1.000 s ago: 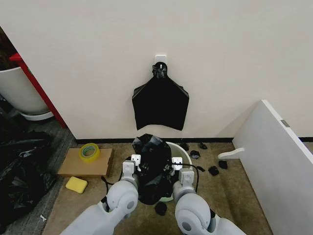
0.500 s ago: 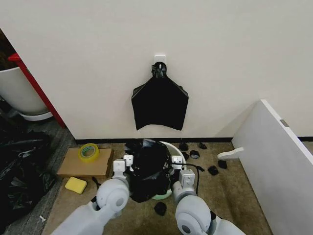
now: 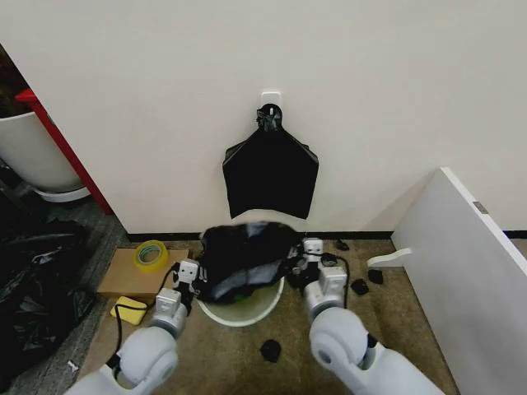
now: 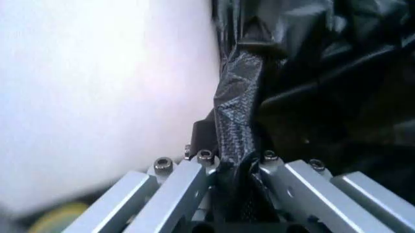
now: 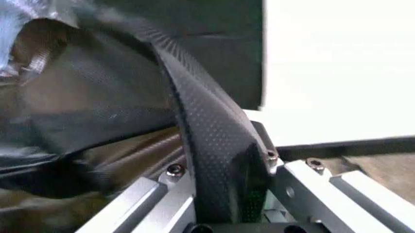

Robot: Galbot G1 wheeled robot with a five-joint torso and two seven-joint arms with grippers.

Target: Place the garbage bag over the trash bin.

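The black garbage bag is stretched wide between the two arms, hanging over the far half of the white trash bin, whose near rim curves bare below it at about 6 o'clock from the bag. On the wall at 12 o'clock hangs a flat black bag knotted on a hook, and a yellow tape roll rests on a cardboard sheet at 9 o'clock from the bin. The left gripper is at the bag's 9 o'clock edge; in the left wrist view its fingers are pressed together on a fold of plastic. The right gripper is at the 3 o'clock edge, its fingers likewise pinching film. The likely trouble lies in the near edge of the mouth: it appears to hang above or inside the rim, so lowering now could dump the bag into the bin instead of cuffing it. Pulling wider could tear or slip the thin film from either pinch, and a snag could tip the light bin.
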